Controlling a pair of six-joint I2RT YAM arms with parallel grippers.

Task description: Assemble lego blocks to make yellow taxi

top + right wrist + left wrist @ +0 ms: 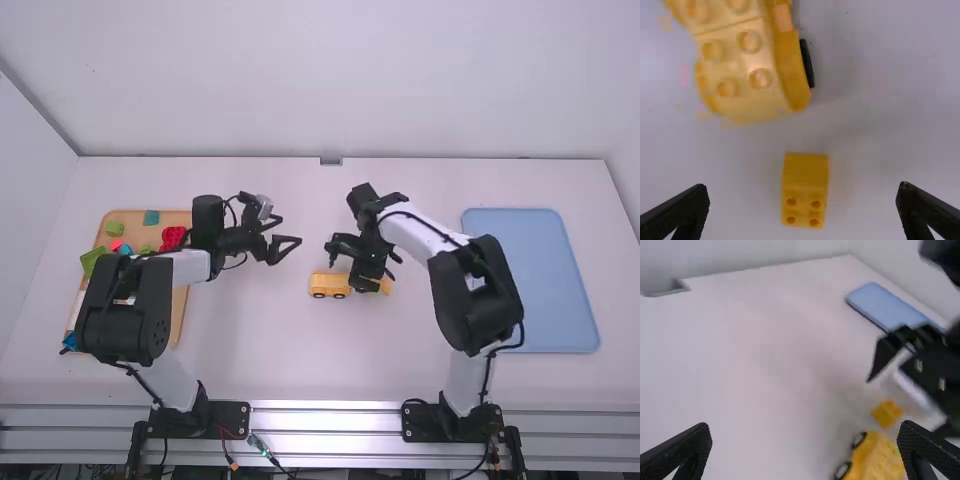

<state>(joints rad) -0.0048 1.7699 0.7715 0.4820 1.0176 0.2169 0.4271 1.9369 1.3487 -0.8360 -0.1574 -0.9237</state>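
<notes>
At the far left of the high view, green (115, 228), teal (151, 217) and red blocks (172, 236) are held in a wooden tray (178, 312). Left of centre, the left gripper (291, 230) is seen with fingers spread wide, nothing held. Near the centre, the yellow car (329, 284) is set on the bench (260, 340), wheels down. Just right of it, a small yellow block (805, 187) is seen below the right gripper (356, 268), whose fingers are parted widely, empty. At the right, a blue tray (530, 280) is placed.
</notes>
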